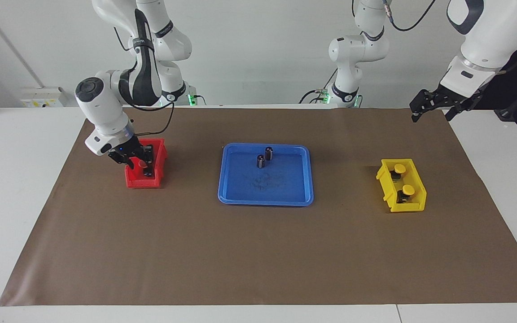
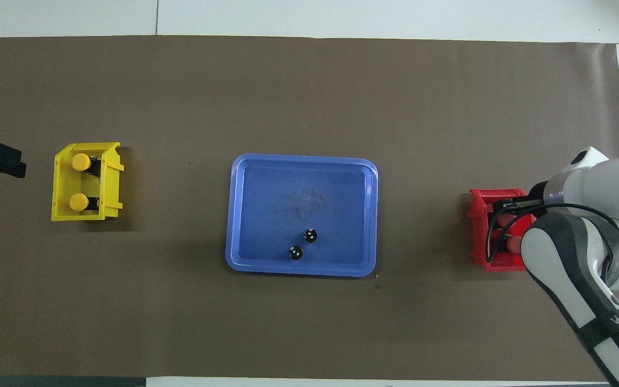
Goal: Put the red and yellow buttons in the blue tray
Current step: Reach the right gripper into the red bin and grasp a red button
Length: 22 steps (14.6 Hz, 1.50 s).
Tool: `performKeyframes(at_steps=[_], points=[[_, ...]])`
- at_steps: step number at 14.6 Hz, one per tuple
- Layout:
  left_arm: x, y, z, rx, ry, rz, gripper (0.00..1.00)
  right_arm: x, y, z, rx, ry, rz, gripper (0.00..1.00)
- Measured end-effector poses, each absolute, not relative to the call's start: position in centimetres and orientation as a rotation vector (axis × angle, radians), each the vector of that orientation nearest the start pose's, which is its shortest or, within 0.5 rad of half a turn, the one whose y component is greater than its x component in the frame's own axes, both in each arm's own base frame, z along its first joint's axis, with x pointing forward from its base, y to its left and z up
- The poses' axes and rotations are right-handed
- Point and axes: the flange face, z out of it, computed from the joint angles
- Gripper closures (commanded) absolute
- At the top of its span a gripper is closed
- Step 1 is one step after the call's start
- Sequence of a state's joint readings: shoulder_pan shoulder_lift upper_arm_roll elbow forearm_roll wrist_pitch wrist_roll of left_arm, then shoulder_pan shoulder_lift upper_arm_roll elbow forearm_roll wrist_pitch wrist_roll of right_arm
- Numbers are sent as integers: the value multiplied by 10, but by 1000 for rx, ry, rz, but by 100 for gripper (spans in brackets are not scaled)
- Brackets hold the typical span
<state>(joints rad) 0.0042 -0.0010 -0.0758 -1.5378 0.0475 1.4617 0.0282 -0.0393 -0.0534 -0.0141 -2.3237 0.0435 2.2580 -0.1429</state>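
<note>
A: Since the right gripper (image 1: 138, 162) is already down inside the red bin (image 1: 147, 179), at the right arm's end of the surface, which way does its target lie?

B: Straight below it. One red button (image 1: 142, 164) shows between the fingers, its cap pale red from above. The second red one I can only partly make out; the arm covers most of the bin in the overhead view.

A: Are the fingers closed on it?

B: I can't tell. They straddle the cap, but whether they press it or only bracket it isn't visible.

A: And where does the button have to go?

B: To the blue tray (image 1: 227, 179) in the middle of the surface. From the red bin, that is a sideways run toward the left arm's end, at about the same distance from the robots. The bin's long side runs toward and away from the robots, so the lift should come straight up over the wall before travelling.

A: Is the tray bare?

B: No. Two dark cylinders (image 1: 264, 157) stand in the part nearer the robots, so I'd judge the open floor toward the outer edge the safer drop.

A: And the yellow buttons (image 1: 403, 180)?

B: Both sit in the yellow bin (image 1: 413, 204) at the left arm's end, one nearer the robots than the other. The left gripper (image 1: 431, 106) waits raised over that corner, fingers spread open, and is clearly the nearer arm for them.
</note>
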Motion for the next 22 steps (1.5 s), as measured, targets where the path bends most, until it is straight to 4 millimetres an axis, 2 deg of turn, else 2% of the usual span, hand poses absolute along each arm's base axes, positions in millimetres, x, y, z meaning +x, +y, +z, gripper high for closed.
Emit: performKeyframes(at_steps=[9,11,15,18,20,22], points=[[542,-33,631,-3087,149,115,0,489,-25,347,-3102,-108,54,42],[542,-33,631,-3087,149,115,0,489,-25,346,-3102,-108,56,48],[542,-33,631,-3087,149,115,0,488,-25,345,-3101,-109,60,69],[542,-33,631,-3087,149,115,0,488,-27,348,-3099,-107,75,71],[542,-33,631,-3087,149,115,0,497,-27,367,-3092,-114,126,71],[542,-33,631,-3087,149,115,0,517,-26,410,-3084,-129,161,70]])
